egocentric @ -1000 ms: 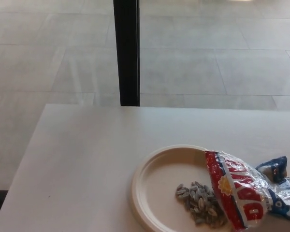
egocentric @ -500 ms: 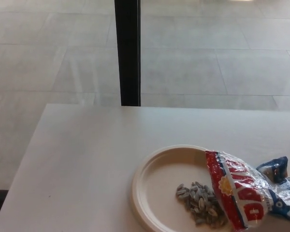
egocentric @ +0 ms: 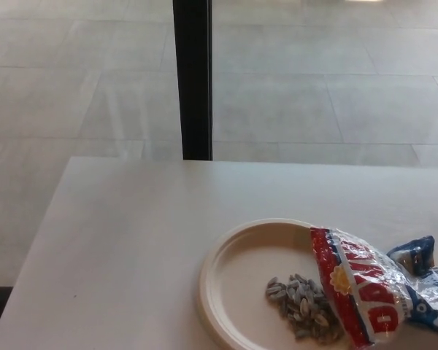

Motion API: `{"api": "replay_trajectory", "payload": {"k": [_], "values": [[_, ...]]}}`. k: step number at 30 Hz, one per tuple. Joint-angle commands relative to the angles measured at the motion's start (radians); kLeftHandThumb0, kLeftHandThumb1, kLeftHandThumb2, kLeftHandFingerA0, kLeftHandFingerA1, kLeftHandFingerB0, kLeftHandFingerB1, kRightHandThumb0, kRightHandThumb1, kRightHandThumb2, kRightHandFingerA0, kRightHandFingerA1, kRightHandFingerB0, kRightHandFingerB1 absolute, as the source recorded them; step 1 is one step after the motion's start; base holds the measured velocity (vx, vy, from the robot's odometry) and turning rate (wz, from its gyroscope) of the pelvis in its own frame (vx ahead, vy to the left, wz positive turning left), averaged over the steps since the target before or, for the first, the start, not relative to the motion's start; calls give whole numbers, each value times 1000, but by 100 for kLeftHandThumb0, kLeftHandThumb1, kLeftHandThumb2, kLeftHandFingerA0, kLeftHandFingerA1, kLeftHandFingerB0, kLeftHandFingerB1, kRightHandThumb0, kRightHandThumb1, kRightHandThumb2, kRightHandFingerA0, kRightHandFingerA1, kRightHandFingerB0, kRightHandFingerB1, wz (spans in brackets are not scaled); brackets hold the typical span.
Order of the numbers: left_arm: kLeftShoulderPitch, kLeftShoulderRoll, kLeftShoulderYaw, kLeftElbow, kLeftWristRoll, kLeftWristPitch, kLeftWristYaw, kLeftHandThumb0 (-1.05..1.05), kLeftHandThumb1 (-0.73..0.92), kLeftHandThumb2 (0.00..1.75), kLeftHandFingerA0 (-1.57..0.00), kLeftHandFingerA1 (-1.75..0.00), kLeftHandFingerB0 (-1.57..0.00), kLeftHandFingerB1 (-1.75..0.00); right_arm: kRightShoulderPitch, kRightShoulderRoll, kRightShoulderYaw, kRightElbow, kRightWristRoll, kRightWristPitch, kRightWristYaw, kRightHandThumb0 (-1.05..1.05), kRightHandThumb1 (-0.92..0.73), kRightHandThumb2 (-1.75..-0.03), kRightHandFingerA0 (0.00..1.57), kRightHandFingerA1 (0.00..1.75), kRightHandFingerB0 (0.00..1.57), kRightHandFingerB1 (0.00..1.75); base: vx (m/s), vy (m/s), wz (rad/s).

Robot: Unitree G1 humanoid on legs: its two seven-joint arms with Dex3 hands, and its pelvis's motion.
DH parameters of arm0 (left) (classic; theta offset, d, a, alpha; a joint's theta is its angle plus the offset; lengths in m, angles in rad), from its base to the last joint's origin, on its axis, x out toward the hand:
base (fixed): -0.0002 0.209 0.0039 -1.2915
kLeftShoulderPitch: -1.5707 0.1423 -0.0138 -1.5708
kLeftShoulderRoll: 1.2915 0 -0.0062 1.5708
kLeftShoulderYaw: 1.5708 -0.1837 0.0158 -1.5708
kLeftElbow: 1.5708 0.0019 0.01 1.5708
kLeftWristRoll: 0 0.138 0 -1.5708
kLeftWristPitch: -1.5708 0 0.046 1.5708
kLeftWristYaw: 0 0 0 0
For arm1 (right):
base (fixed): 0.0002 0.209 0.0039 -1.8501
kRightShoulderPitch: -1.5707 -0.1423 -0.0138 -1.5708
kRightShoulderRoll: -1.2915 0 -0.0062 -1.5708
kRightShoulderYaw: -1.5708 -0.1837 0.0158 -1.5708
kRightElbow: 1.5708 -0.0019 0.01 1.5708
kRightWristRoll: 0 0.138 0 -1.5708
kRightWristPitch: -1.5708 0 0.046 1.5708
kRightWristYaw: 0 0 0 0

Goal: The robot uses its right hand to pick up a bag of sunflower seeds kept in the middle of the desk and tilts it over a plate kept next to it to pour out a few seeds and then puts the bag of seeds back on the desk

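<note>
Lying on the worktop (egocentric: 124, 240), seed bag (egocentric: 369, 288) overlaps plate (egocentric: 237, 273) rim w/ seeds (egocentric: 303, 306) piled beside it; no hand visible, state can't be told.

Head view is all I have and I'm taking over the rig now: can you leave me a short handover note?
Hands: neither the left nor the right shows in the head view.
Things: the seed bag lies on its side, its left end over the plate rim, the rest toward the desk.
Done: a pile of sunflower seeds sits on the plate.
Left: nothing holds the bag; confirm that its resting spot is acceptable.
</note>
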Motion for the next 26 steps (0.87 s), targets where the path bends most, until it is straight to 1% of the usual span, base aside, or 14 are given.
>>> {"api": "replay_trajectory", "payload": {"k": [1, 26], "values": [[9, 4, -1, 4, 6, -4, 7, -74, 72, 62, -54, -46, -41, -37, 3, -19, 0, -3, 8, 19, -14, -73, -41, -65, 0, 0, 0, 0, 0, 0, 0], [27, 3, 3, 4, 6, -9, 13, -74, 72, 62, -54, -46, -41, -37, -2, -20, 24, 39, 8, -6, -13, -73, -41, -65, 0, 0, 0, 0, 0, 0, 0]]}}
